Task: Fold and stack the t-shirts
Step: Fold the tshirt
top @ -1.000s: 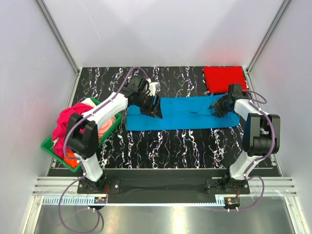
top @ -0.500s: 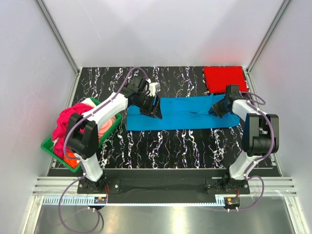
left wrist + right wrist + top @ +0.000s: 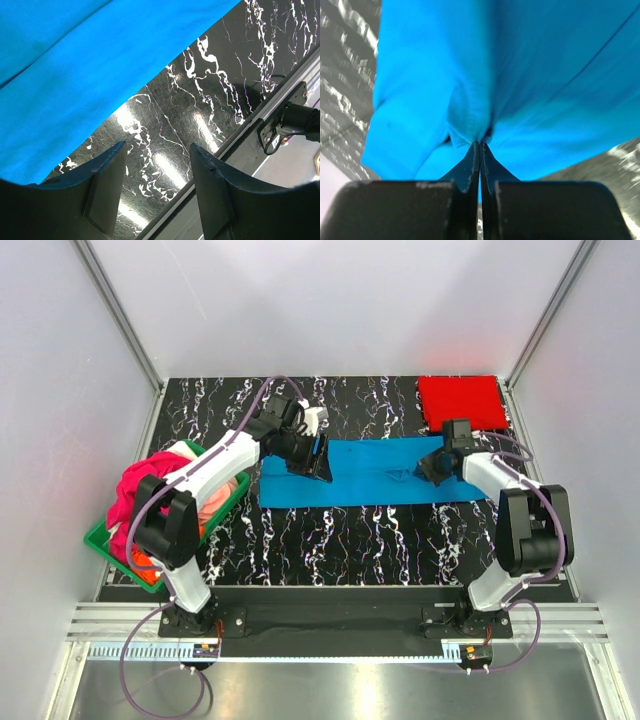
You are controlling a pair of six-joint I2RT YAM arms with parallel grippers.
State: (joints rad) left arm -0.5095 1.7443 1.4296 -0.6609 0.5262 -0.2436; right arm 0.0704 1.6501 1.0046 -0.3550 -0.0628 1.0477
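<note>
**A:** What was the right end effector (image 3: 480, 146) doing?

**B:** Its jaws were pressed tight together. They pinched a fold of the blue t-shirt (image 3: 365, 478) at their tips. The cloth bunched into wrinkles around that pinch, near the shirt's right end.

**A:** And the left end effector (image 3: 157, 148)?

**B:** It was partly open, with nothing between its fingers (image 3: 106, 186). Only the marbled black tabletop (image 3: 330, 540) and the table's grey edge showed through the gap. It sat over the blue t-shirt's left end, and in the wrist view the shirt's edge ran slantwise above the fingers. I could not tell whether either finger touched the cloth.

**A:** How did the shirt lie?

**B:** It lay as a long strip, mostly flat, with its long axis running left to right across the tabletop.

**A:** What lay around it?

**B:** A red t-shirt (image 3: 460, 400) lay folded square just beyond the blue t-shirt's right end, on the far side. Off the blue t-shirt's left end sat a green basket (image 3: 98, 540) heaped with magenta-pink t-shirts (image 3: 140, 490). A bit of orange cloth (image 3: 143, 558) showed low in the heap.
</note>
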